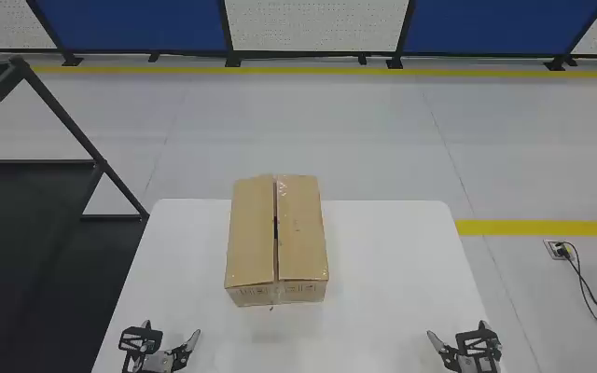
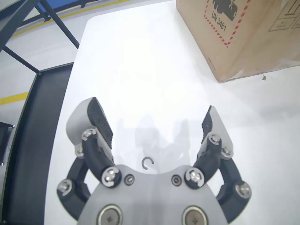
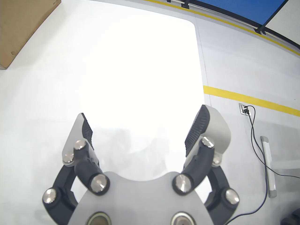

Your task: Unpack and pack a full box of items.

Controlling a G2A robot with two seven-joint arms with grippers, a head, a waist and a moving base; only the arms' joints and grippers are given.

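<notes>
Closed box (image 1: 276,241) sits on table (image 1: 392,280), ahead of and between left claw (image 2: 153,122) and right claw (image 3: 143,129); both spread, empty. Unpacking not begun; next move needs flaps opened.

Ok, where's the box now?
In the top view the closed box sits roughly centred on the table, ahead of and between the left gripper and right gripper, touching neither.

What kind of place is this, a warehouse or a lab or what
Likely a robot test bay in a lab or workshop: blue partition panels at the back, yellow tape lines on the floor, and a closed cardboard box on a white table.
</notes>
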